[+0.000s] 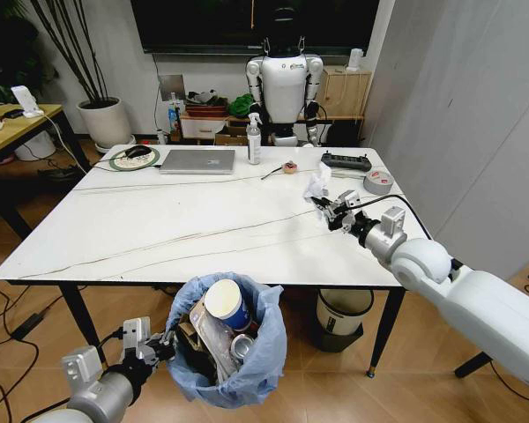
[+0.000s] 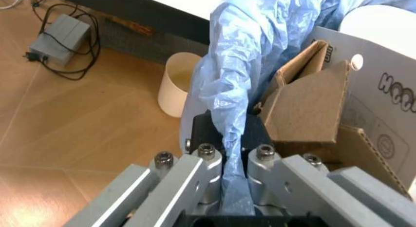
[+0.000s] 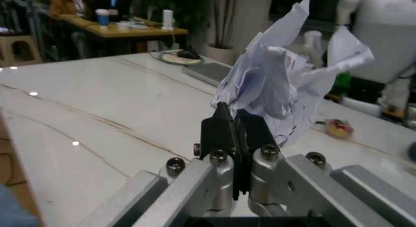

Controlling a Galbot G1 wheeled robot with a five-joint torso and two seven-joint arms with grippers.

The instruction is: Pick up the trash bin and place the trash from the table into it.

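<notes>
Head view has the right gripper [image 1: 329,210] out over the far right part of the table [image 1: 141,229], its fingers pinched on a crumpled white paper wad [image 1: 316,186] held just above the marble. Down at the near edge, the left gripper [image 1: 159,345] grips the rim of the trash bin [image 1: 247,370], which sits below the tabletop with a paper cup [image 1: 227,304] and cardboard inside. Left wrist view adds what the head camera misses: the fingers pressed together on a fold of the blue bag liner [image 2: 229,90], a plain cream bin [image 2: 177,83] on the floor beyond, and partial dark lettering on the cardboard [image 2: 383,95], too cut off to read. Right wrist view shows faint ink marks on the wad [image 3: 279,85].
</notes>
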